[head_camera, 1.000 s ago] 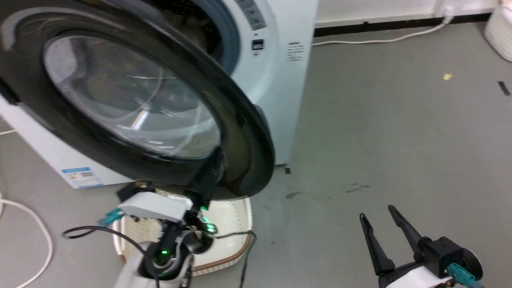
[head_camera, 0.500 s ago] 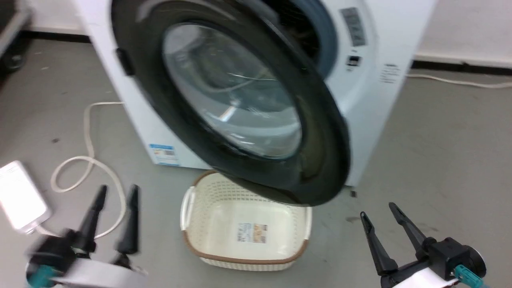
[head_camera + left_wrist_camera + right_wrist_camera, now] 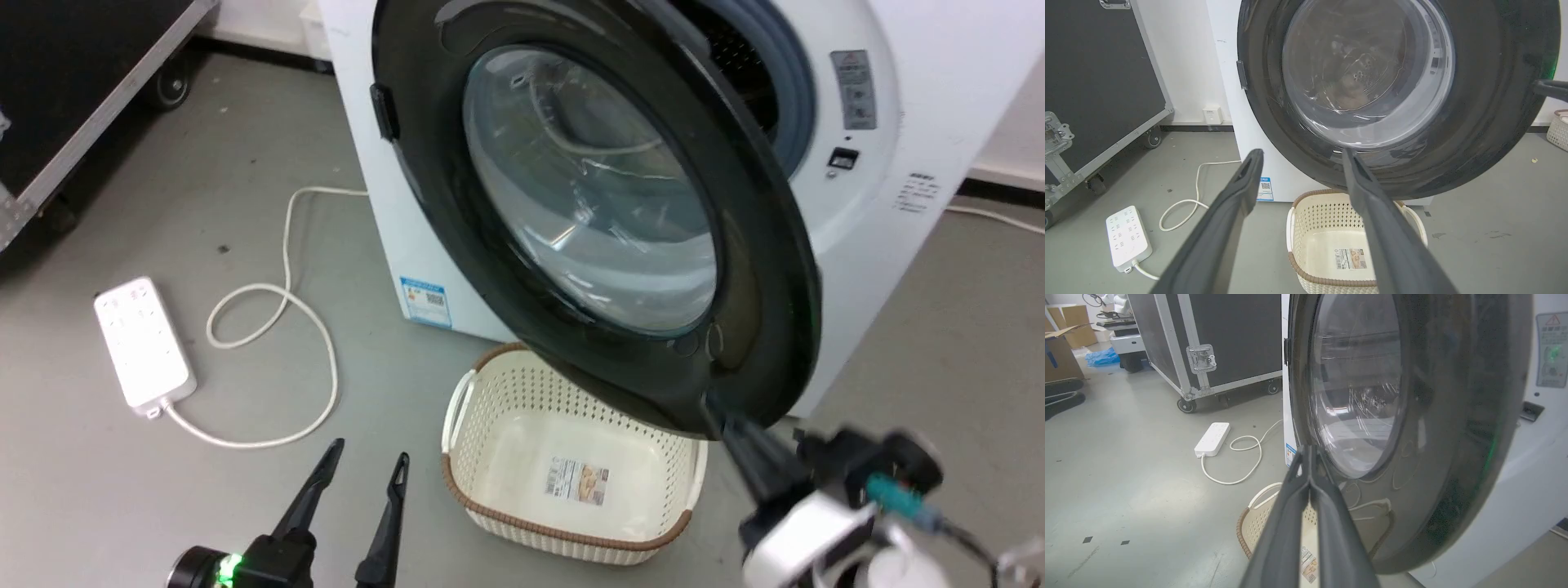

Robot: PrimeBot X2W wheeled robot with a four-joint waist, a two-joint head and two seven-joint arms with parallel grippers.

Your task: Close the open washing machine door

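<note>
Grey concrete floor (image 3: 106, 490) runs under a white washing machine (image 3: 890, 245), with a white power strip (image 3: 143, 343) and its looped cable (image 3: 285, 245) lying off to the left and a black wheeled case (image 3: 73, 73) behind them. The washing machine door (image 3: 588, 212) stands partly open, hinged at the head view's left. Its free edge is out from the machine's front, so the grey-blue ring (image 3: 798, 106) around the drum shows behind it. Under the door's lower rim a cream perforated basket (image 3: 563, 532) sits on the floor. The left tool (image 3: 367, 451) hovers low, well apart from the door, its fingers spread with nothing between them. The right tool (image 3: 1308, 451), blurred in the head view, has its fingers pressed together, tips up at the door's black rim near the bottom; whether they touch it cannot be told.
</note>
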